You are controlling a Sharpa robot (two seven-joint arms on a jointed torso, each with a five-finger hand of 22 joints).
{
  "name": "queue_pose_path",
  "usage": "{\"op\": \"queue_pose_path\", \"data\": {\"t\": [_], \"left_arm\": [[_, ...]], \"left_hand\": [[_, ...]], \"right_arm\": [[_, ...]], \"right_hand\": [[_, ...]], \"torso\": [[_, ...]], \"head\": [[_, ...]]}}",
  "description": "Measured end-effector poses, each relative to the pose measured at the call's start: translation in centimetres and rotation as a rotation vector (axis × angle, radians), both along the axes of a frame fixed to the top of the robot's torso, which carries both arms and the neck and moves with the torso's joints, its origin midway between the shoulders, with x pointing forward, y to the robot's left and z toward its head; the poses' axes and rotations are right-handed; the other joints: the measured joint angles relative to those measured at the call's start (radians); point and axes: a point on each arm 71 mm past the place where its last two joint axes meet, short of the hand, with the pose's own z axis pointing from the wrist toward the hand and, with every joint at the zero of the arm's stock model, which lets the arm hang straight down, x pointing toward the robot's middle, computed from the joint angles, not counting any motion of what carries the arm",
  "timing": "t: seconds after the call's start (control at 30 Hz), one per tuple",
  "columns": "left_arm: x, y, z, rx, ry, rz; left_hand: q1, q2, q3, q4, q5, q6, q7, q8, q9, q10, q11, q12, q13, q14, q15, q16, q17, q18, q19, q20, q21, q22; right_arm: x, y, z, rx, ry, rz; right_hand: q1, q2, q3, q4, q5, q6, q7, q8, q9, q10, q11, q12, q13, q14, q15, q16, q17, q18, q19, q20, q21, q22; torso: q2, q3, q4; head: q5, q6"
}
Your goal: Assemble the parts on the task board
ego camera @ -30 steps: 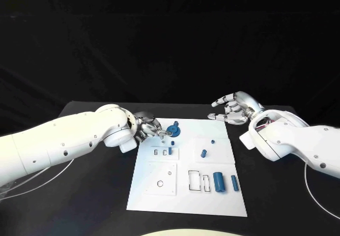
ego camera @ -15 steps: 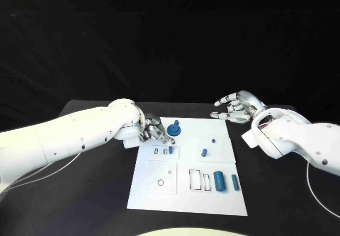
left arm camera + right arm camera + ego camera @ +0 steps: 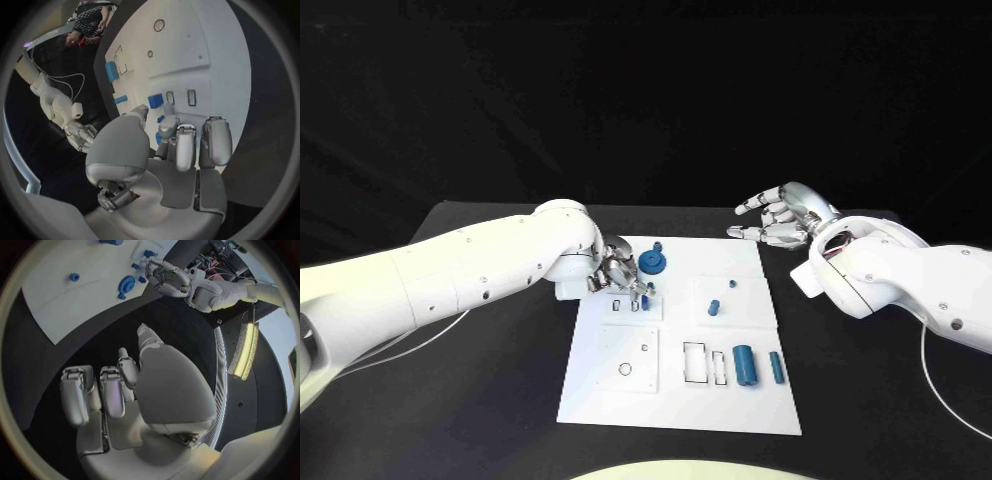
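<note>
Flat white task board [image 3: 678, 400] lies mid-desk [image 3: 473, 400], matte black. Left hand [image 3: 620, 272] over the board's far left corner, fingers curled around a small blue peg [image 3: 645, 296] — grip not certain. Round blue gear [image 3: 655, 264] just beside. Right hand [image 3: 776, 222] off the far right corner — open, empty.

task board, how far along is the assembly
Early to midway, as far as I can judge. On the task board a round blue gear already sits near the far edge. In hand: the left hand is down over the small slots with a small blue part at its fingertips. Left: the loose blue pieces beside empty outlines. The right hand hovers empty.
</note>
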Motion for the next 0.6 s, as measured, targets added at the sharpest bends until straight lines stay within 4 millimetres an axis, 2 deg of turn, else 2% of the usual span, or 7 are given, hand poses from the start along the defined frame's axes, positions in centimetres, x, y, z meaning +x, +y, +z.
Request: {"op": "queue_pose_path", "data": {"t": [0.5, 0.6], "left_arm": [[-0.11, -0.56, -0.13, 0.011, 0.018, -0.022], [-0.12, -0.69, -0.18, 0.013, 0.022, -0.026]], "left_hand": [[0.000, 0.000, -0.003, 0.003, 0.000, 0.004, 0.004, -0.002, 0.000, -0.007, 0.000, -0.006, -0.005, 0.000, 0.000, 0.000, 0.000, 0.000, 0.000, 0.000, 0.000, 0.000], [0.011, 0.011, -0.001, 0.001, 0.000, 0.011, 0.004, -0.005, 0.002, -0.007, 0.000, -0.006, -0.006, 0.000, 0.000, 0.000, 0.000, 0.000, -0.002, 0.002, 0.000, 0.000]], "right_arm": [[0.17, 0.15, -0.08, -0.002, 0.007, -0.002], [0.19, 0.19, -0.10, -0.003, 0.008, -0.001]], "right_hand": [[0.000, 0.000, 0.000, 0.000, 0.000, 0.000, 0.000, 0.000, 0.000, 0.000, 0.000, 0.000, 0.000, 0.000, 0.000, 0.000, 0.000, 0.000, 0.000, 0.000, 0.000, 0.001], [-0.005, 0.005, 0.000, 0.000, 0.005, 0.000, 0.000, 0.000, 0.000, 0.000, 0.000, 0.000, 0.000, 0.000, 0.000, 0.000, 0.000, 0.000, 0.000, 0.000, 0.000, 0.001]], "torso": [[-0.002, 0.0000, 0.0023], [-0.002, 0.0000, 0.0019]], "head": [[-0.008, -0.007], [-0.009, -0.008]]}}
